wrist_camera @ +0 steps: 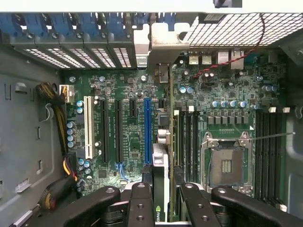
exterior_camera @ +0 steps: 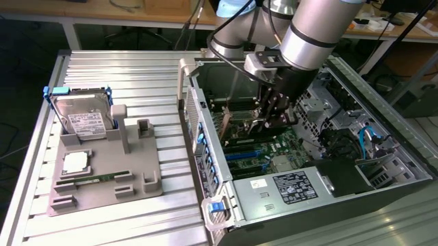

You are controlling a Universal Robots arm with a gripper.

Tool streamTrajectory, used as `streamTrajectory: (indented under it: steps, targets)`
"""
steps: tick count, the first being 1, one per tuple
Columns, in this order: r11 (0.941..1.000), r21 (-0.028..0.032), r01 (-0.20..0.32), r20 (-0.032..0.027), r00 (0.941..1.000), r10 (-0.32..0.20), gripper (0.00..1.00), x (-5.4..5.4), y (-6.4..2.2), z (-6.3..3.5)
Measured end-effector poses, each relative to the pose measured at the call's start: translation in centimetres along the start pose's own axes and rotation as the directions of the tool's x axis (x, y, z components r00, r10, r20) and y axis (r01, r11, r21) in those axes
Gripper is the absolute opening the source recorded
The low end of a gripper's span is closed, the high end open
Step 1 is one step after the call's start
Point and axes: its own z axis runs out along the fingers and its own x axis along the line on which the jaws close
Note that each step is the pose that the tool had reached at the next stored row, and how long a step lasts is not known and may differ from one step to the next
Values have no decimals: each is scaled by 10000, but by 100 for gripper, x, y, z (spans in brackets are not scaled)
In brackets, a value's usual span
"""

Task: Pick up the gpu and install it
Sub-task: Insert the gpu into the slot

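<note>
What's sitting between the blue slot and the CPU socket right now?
In the wrist view, the gpu, edge-on, and a bank of black memory slots lie between the blue slot and the CPU socket.

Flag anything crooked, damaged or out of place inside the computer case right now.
Nothing stands out. The gripper holds the gpu edge-down over the motherboard, its metal bracket at the rear slot openings. Cables lie bundled at the side, and the CPU socket sits empty.
</note>
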Motion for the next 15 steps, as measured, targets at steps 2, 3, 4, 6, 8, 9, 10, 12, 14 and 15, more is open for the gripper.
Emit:
streamTrajectory:
  steps: [2,3,4,6,8,9,10,12,14,15]
  targets:
    - [10000,0,22,1,10000,-22,27,21,-1,44]
    - [10000,-1,32,-1,10000,-32,27,31,-1,61]
    - [10000,-2,43,-2,10000,-43,27,43,-1,82]
    - [10000,-1,50,-2,10000,-50,27,56,3,117]
    - [10000,-1,56,-1,10000,-56,27,68,9,153]
    - [10000,-1,57,-1,10000,-57,27,73,14,169]
    - [10000,-1,56,-2,10000,-56,27,76,21,187]
    - [10000,-1,58,-2,10000,-58,27,80,37,222]
    - [10000,-1,59,-2,10000,-59,27,83,53,254]
    - [10000,-1,59,-2,10000,-59,27,84,63,271]
